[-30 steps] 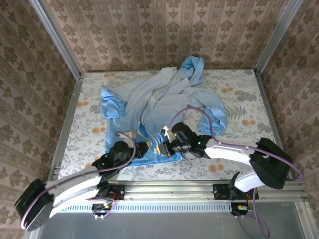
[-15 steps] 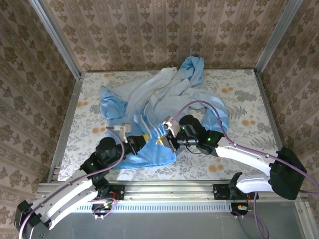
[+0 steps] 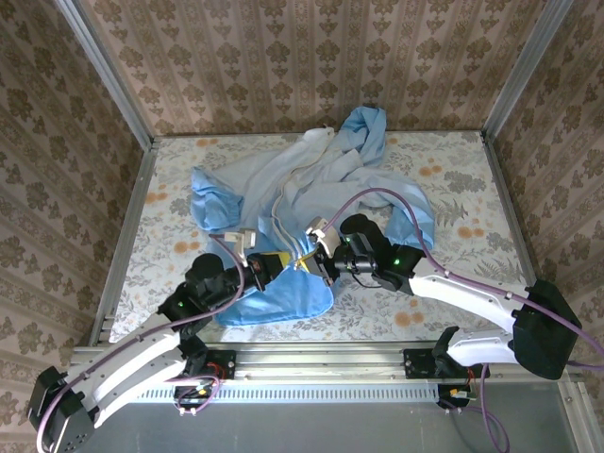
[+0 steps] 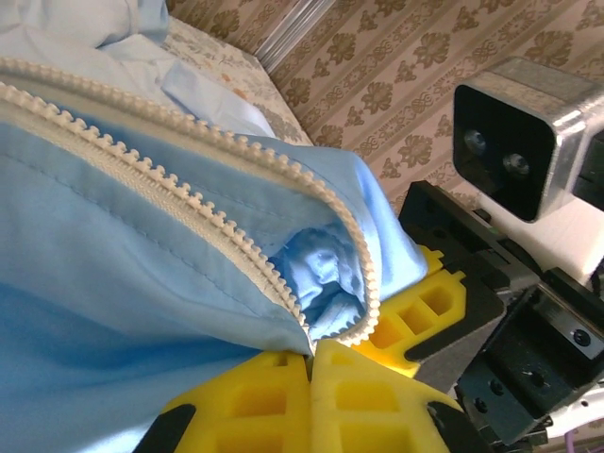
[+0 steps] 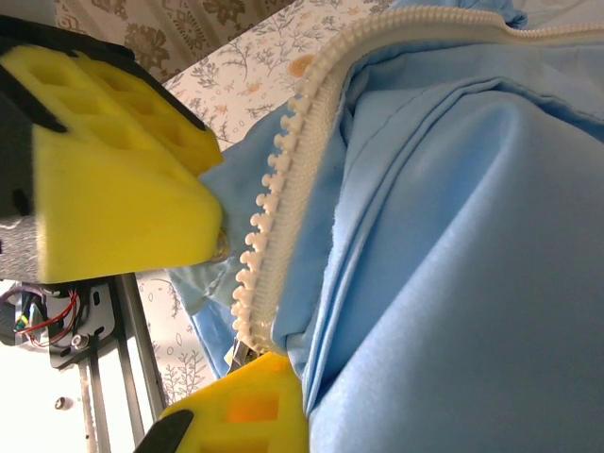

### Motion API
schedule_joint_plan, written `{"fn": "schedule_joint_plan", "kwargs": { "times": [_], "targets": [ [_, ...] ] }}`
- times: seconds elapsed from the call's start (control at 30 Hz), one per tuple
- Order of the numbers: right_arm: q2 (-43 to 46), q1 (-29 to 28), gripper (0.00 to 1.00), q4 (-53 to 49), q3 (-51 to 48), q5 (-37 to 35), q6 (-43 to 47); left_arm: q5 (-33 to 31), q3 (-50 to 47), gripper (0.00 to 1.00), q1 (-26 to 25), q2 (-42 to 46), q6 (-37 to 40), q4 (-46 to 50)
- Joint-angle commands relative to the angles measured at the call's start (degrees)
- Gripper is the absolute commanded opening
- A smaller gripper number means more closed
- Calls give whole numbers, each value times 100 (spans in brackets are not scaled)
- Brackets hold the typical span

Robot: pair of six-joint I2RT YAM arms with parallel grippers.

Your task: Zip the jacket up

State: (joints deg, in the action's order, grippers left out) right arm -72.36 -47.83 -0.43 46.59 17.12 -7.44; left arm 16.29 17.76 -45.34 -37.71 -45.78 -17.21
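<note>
The light-blue jacket [image 3: 311, 179] lies crumpled across the middle of the table, its front open. Its pale zipper strip [image 3: 280, 203] runs down toward the near hem. My left gripper [image 3: 279, 263] is shut on the bottom end of one zipper side, where the yellow pads [image 4: 274, 396] pinch the toothed tape [image 4: 189, 203]. My right gripper [image 3: 310, 260] is right beside it, apparently shut on the other zipper edge. Its lower yellow finger [image 5: 250, 406] sits under the teeth [image 5: 283, 198], and blue fabric hides the other finger. A small metal slider [image 5: 231, 351] peeks out by that finger.
The table has a floral cover [image 3: 453, 189], patterned walls on three sides and metal corner posts [image 3: 514, 66]. An aluminium rail [image 3: 311, 357] runs along the near edge. The right gripper's finger [image 4: 425, 311] and camera [image 4: 524, 142] crowd the left wrist view.
My left arm has carried its gripper up. The jacket's near hem now hangs below the two grippers.
</note>
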Motion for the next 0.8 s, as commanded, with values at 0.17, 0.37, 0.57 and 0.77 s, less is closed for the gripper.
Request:
{"fn": "schedule_joint_plan", "kwargs": {
  "times": [0.17, 0.37, 0.57, 0.77],
  "targets": [
    [91, 46, 0, 145, 272, 116, -97, -108, 79, 0, -115, 120, 277, -97],
    [115, 46, 0, 179, 238, 159, -143, -222, 58, 0, -124, 137, 321, -81],
    [64, 47, 0, 211, 237, 209, -196, -346, 2, 0, -124, 212, 298, -56],
    [56, 53, 0, 277, 245, 222, -240, -337, -58, 0, -140, 186, 272, -87]
  ]
}}
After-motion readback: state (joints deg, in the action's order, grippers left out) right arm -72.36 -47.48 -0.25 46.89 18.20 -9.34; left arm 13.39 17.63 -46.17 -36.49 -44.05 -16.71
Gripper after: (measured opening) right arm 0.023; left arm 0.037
